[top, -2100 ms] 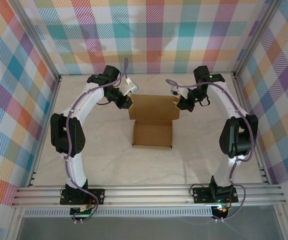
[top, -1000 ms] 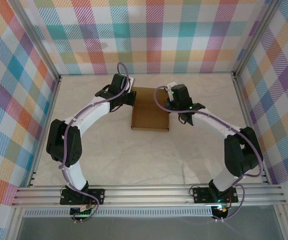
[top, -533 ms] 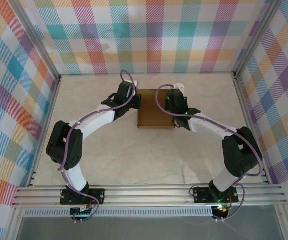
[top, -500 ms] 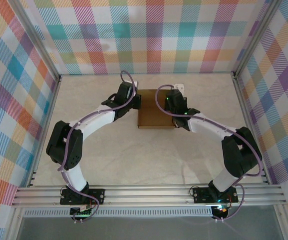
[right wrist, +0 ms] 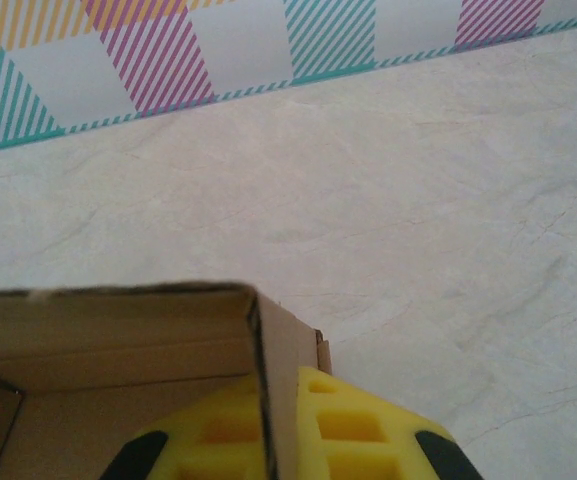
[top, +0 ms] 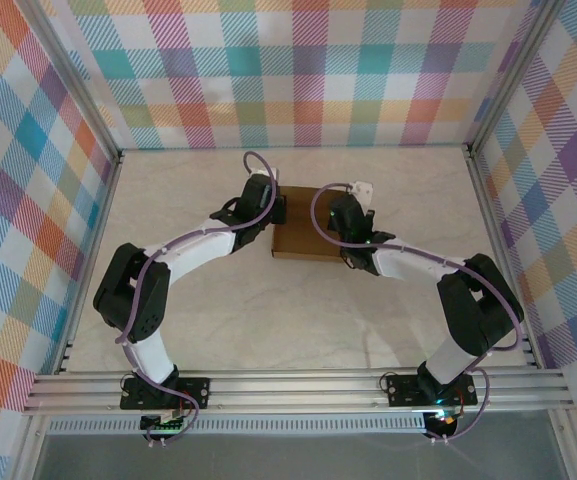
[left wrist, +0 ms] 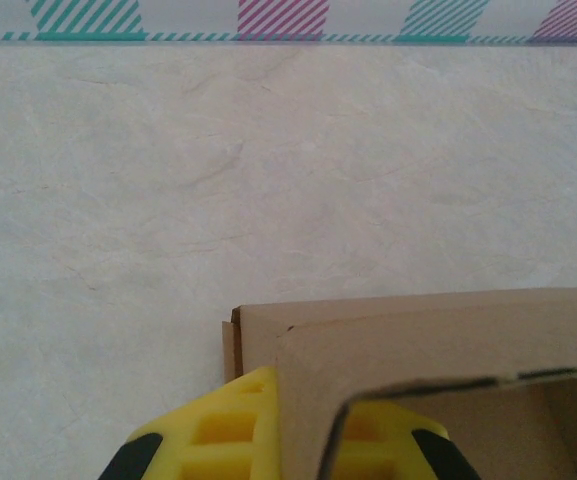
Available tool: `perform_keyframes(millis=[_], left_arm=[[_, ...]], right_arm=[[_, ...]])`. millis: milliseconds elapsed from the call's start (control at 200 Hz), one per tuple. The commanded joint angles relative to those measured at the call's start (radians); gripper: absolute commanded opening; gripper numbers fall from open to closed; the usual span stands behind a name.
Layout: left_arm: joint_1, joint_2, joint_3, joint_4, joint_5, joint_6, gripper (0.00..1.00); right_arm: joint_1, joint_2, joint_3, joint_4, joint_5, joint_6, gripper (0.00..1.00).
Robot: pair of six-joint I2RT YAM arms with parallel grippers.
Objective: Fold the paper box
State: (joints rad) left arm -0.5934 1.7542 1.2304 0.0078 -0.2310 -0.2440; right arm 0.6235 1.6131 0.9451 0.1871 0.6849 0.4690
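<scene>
From my console the paper box [top: 303, 228] reads as plain brown cardboard: matt, faintly fibrous, raw at the cut edges. The table [top: 268, 320] has a pale marbled finish, smooth with a dull sheen. On the left gripper [left wrist: 303, 440] and right gripper [right wrist: 288, 430] the pads [left wrist: 233, 440] are yellow moulded plastic or rubber, matt, with a recessed grid. The arms [top: 193, 245] wear glossy white shells with matt black joints. The rails [top: 298, 385] are satin aluminium. The walls [top: 318, 80] carry printed plaid, whether cloth or paper I cannot tell.
</scene>
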Motion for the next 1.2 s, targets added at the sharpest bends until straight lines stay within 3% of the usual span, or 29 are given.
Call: perform_keyframes(millis=[0,400,1010,1135,1195], left_arm=[[-0.037,-0.033,-0.021,0.075,0.042,-0.063,0.0],[-0.07,-0.089,-0.184,0.229,0.028,-0.017,0.0],[-0.15,-0.092,-0.369,0.373,-0.098,0.008,0.0],[-0.157,-0.087,-0.374,0.369,-0.122,0.012,0.0],[-0.158,-0.085,-0.371,0.366,-0.132,0.016,0.0]], right_arm=[[0.022,0.004,-0.016,0.093,-0.048,0.052,0.0],[0.036,-0.022,-0.152,0.246,-0.054,0.075,0.0],[0.076,-0.011,-0.4,0.607,-0.051,-0.017,0.0],[0.082,-0.032,-0.415,0.624,-0.063,-0.04,0.1],[0.082,-0.051,-0.42,0.61,-0.064,-0.033,0.22]])
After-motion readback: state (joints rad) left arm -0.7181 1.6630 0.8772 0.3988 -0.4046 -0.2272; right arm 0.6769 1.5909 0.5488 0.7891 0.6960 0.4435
